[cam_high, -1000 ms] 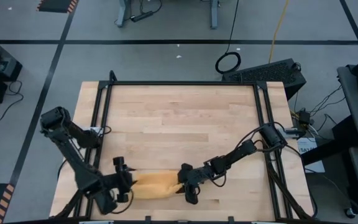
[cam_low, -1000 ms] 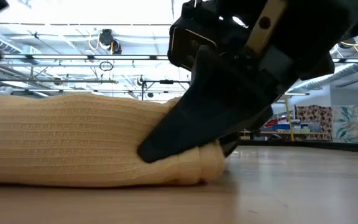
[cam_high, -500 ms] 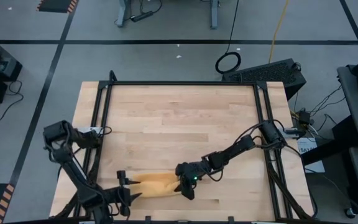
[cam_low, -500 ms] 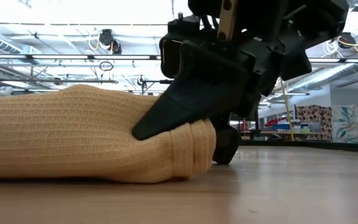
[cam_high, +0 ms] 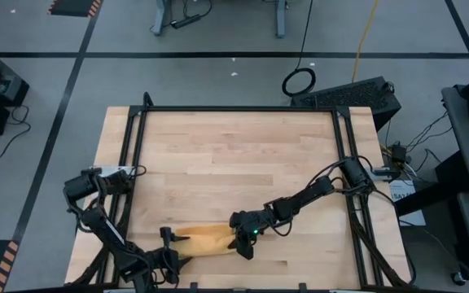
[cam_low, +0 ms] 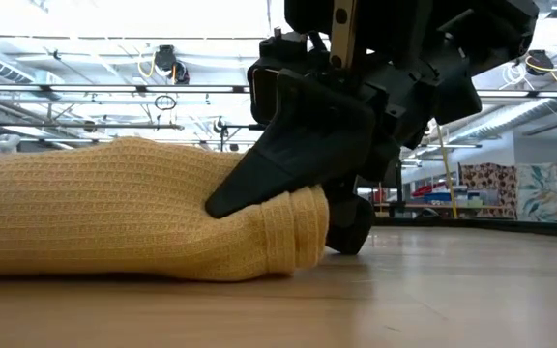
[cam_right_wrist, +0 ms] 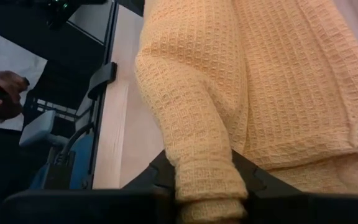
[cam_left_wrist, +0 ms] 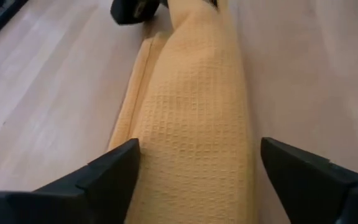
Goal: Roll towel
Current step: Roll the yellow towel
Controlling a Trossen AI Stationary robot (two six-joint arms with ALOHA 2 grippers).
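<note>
Left pincer astride towel, wide; right pincer pinches towel, lying left-right.

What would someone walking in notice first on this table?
The yellow towel, rolled into a fat log near the front edge of the wooden table. The right gripper pinches one end of it, a fold of cloth squeezed between its fingers. At the other end the left gripper stands open, a finger on each side of the roll.
</note>
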